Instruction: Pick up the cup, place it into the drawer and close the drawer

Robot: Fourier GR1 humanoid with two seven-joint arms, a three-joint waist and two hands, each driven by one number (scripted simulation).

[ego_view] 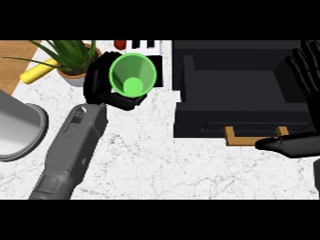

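Observation:
A green cup (133, 75) is held up over the marble counter, its open mouth facing the head view. My left hand (105, 93) is curled round it from below and the left side. To the right stands the black drawer (235, 123), pulled open, with a wooden handle (254, 136) on its front. My right hand (312, 96) is open at the right edge, fingers straight up over the drawer's right side, thumb pointing left beside the handle.
A potted plant (71, 56) stands at the back left with a yellow object (39, 73) next to it. A large grey round vessel (10, 129) lies at the left edge. A white item with red and black parts (143, 46) sits behind the cup.

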